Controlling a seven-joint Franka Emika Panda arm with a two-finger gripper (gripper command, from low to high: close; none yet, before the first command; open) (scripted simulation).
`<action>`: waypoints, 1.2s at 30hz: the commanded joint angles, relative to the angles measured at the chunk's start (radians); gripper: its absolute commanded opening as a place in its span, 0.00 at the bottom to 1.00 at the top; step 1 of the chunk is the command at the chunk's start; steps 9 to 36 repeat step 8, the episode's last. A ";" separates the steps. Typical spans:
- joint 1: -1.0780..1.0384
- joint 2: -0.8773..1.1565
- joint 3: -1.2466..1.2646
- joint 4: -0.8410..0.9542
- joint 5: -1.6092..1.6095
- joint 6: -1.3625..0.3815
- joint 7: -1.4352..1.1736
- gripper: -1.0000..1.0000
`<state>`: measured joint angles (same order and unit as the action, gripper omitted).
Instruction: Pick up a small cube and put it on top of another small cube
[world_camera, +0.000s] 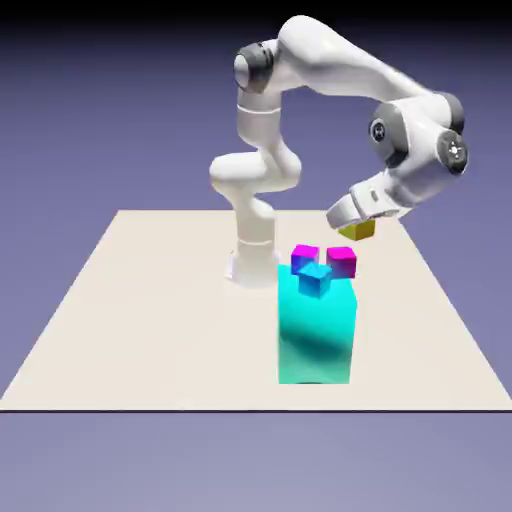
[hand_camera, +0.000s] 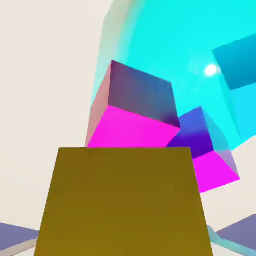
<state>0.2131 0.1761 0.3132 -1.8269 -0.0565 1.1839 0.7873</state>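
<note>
The beige table (world_camera: 120, 330) carries the tall teal block (world_camera: 315, 335), with a small blue cube (world_camera: 316, 281) on top. Two magenta cubes (world_camera: 341, 262) sit on top too, behind the blue one. The gripper (world_camera: 352, 215), jaws clamped, holds the small plain yellow cube (world_camera: 357, 230) airborne near the table's far edge.

On the counter (world_camera: 150, 320) the tall block (world_camera: 315, 340) stands nearest, three cubes (world_camera: 316, 280) on top, two of them toward the back; the pincer-held cube (world_camera: 357, 229) hangs farther right.
</note>
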 joint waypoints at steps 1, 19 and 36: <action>-0.002 -0.011 -0.001 -0.036 0.000 0.026 -0.003 0.00; -0.007 -0.038 -0.003 -0.126 0.004 0.089 -0.008 1.00; -0.007 -0.038 -0.003 -0.126 0.004 0.089 -0.008 1.00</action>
